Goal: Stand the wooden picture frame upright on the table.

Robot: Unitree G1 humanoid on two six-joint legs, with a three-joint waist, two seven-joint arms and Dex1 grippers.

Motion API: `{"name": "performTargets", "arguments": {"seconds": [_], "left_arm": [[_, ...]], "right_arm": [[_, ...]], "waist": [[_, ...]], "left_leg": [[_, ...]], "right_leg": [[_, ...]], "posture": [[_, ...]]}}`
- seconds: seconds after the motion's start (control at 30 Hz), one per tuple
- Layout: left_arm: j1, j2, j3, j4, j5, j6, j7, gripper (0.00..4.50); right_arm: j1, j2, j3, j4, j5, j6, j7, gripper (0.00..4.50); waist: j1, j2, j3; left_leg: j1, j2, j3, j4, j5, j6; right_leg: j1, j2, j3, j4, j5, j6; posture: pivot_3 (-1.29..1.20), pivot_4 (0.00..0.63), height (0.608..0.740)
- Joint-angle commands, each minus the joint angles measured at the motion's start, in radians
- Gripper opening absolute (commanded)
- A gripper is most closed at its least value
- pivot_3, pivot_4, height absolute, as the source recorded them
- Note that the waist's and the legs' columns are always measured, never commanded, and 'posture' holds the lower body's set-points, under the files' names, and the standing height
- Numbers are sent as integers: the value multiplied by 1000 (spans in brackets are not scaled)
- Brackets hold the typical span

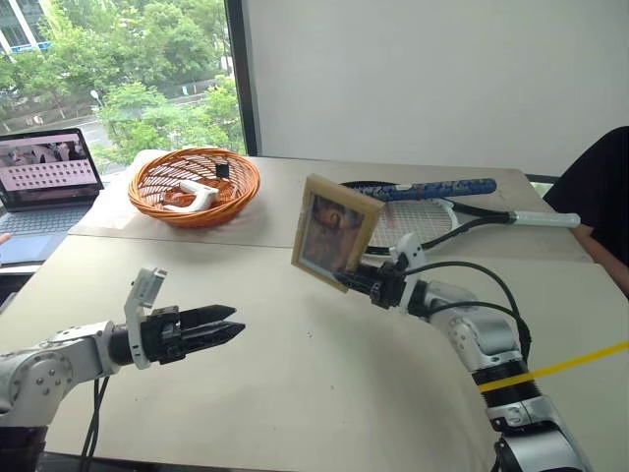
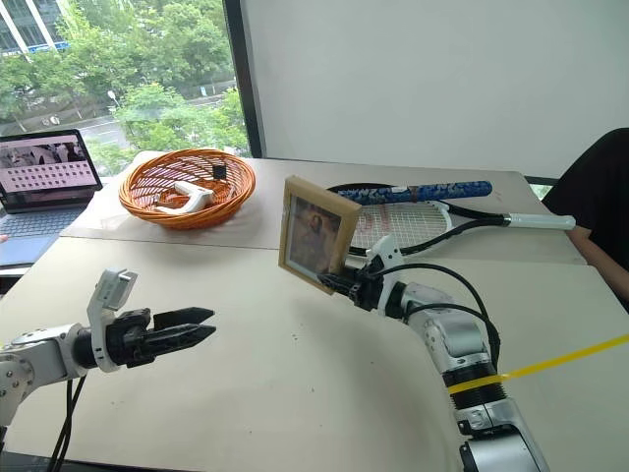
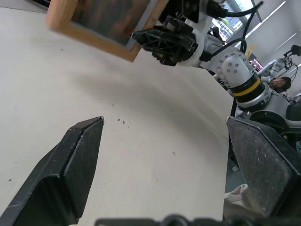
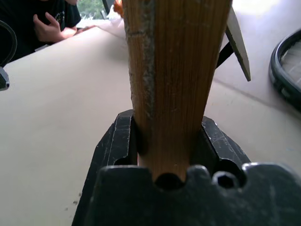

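Observation:
The wooden picture frame (image 1: 334,231) hangs in the air above the middle of the table (image 1: 295,393), tilted, with its colourful photo facing me. My right gripper (image 1: 356,278) is shut on the frame's lower right edge. In the right wrist view its fingers (image 4: 120,141) clamp the light-wood edge (image 4: 174,70), and the pale grey stand (image 4: 236,40) sticks out behind. My left gripper (image 1: 231,324) hovers low over the table to the left of the frame, apart from it. Its jaws stand open and empty, the fingers (image 3: 70,169) wide apart.
An orange wicker basket (image 1: 194,185) with a white object stands at the back left. A laptop (image 1: 44,177) sits at the far left. A tennis racket (image 1: 442,211) lies behind the frame. A person (image 1: 600,197) sits at the right edge.

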Motion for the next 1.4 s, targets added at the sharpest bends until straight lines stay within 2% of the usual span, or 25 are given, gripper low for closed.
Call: {"name": "performTargets", "arguments": {"seconds": [0.03, 0.3, 0.6, 0.73, 0.77, 0.9, 0.93, 1.0, 1.1, 1.2, 1.4], "left_arm": [[0, -17, 8, -48, 61, -74, -1, 4500], [-30, -45, -5, -6, 183, -168, 15, 4500], [-82, -68, -43, 53, 246, -198, -2, 4500], [-105, -77, -53, 77, 262, -189, -2, 4500], [-110, -81, -53, 84, 269, -195, 1, 4500], [-123, -101, -52, 109, 300, -230, 15, 4500], [-121, -112, -51, 112, 318, -258, 19, 4500], [-109, -128, -55, 114, 348, -302, 17, 4500], [-78, -149, -65, 109, 401, -372, 23, 4500], [-36, -171, -99, 104, 524, -490, 75, 4500], [-17, -213, -126, 127, 614, -589, 107, 4500]], "right_arm": [[-21, -3, -31, -40, 26, 101, 6, 1251], [29, 4, -53, -43, 90, 308, 21, 1249], [78, -10, -9, -110, 26, 256, 50, 1243], [105, -22, -58, -163, 26, 236, 38, 1243], [114, -28, -73, -183, 32, 234, 38, 2239], [182, -64, -173, -289, 83, 225, 24, 3379], [212, -74, -209, -322, 98, 226, 18, 3997], [267, -89, -262, -373, 117, 222, 10, 4467], [390, -124, -309, -452, 77, 127, 32, 4467], [573, -174, -315, -523, -119, -167, 46, 4467], [700, -139, -391, -584, -143, -240, -50, 4467]], "waist": [[0, 0, 0], [-1, 0, 0], [6, 0, 0], [7, 0, 0], [8, 0, 0], [10, 0, 0], [10, 0, 0], [10, 0, 0], [10, 0, 0], [13, 0, -1], [-3, 0, -1]], "left_leg": [[0, 0, 0, 0, 0, 0], [0, 0, 0, 0, 0, 0], [0, 0, 0, 0, 0, 0], [0, 0, 0, 0, 0, 0], [0, 0, 0, 0, 0, 0], [0, 0, 0, 0, 0, 0], [-1, 0, 0, 0, 0, 0], [-1, 0, 0, 0, 0, 0], [0, 0, 0, 0, 0, 0], [0, 0, 0, -1, 0, 1], [2, 0, 0, 1, 1, 2]], "right_leg": [[0, 0, 0, 0, 0, 0], [0, 0, 0, 0, 0, 0], [1, 0, 0, -1, 0, 0], [1, 0, 0, -1, 0, 0], [1, 0, 0, -1, 0, 0], [0, 0, 0, -1, 0, 0], [0, 0, 0, -1, 0, 0], [0, 0, 0, -1, 0, 0], [1, 0, 0, -1, 0, 0], [2, 0, 0, -2, -1, 1], [5, 0, 0, -3, -2, 6]], "posture": [[0, 150, 692], [0, 150, 692], [0, 150, 692], [0, 150, 692], [0, 150, 692], [0, 150, 692], [0, 150, 692], [0, 150, 692], [0, 150, 692], [0, 150, 692], [0, 150, 692]]}}
